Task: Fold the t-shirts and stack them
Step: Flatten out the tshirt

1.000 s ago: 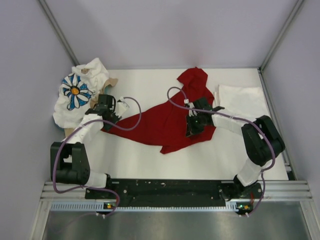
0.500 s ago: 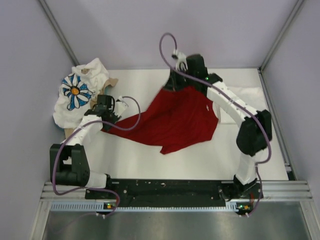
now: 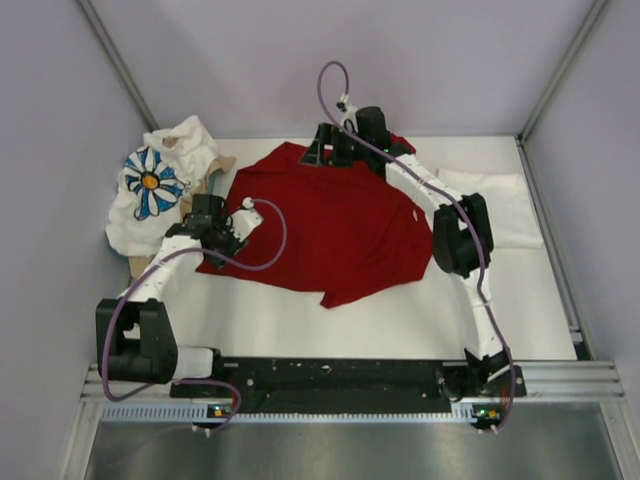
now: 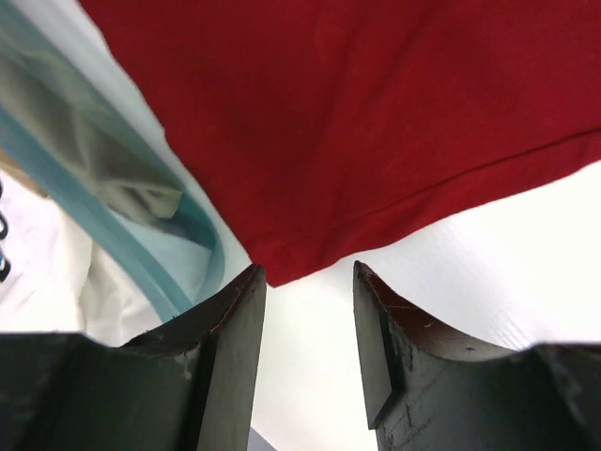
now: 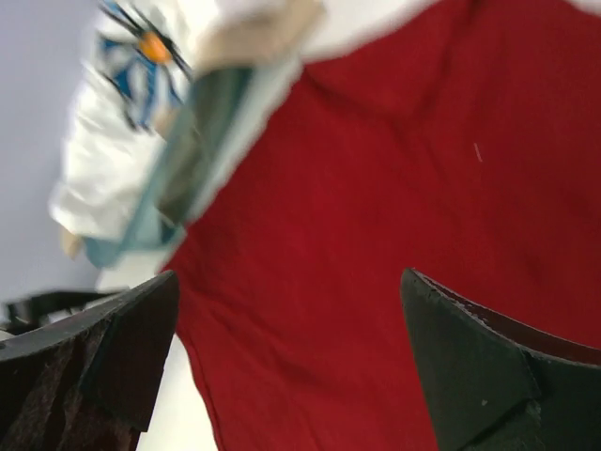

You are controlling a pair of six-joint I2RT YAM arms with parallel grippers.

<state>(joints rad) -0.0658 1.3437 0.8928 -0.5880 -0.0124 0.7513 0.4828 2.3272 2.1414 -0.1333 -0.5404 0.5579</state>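
The red t-shirt (image 3: 330, 225) lies spread across the middle of the table. My left gripper (image 3: 238, 230) hovers at its near-left corner; in the left wrist view the jaws (image 4: 305, 272) stand apart with only white table between them, and the red corner (image 4: 282, 268) lies just past the tips. My right gripper (image 3: 320, 157) is stretched to the shirt's far edge, open wide (image 5: 289, 277) above red cloth (image 5: 376, 235) and holding nothing. The daisy-print t-shirt (image 3: 155, 190) is bunched at the far left. The plain white t-shirt (image 3: 495, 200) lies at the right, partly behind the right arm.
A tan-and-teal tray (image 3: 218, 165) sits under the daisy shirt at the left; its teal rim (image 4: 150, 258) is close to my left fingers. Grey walls close in the table on three sides. The arm bases and a black rail (image 3: 340, 380) run along the near edge.
My right gripper swung from the middle of the shirt to the far edge, dragged the red cloth out flat toward the far left, then opened and let go. The left gripper barely moved.
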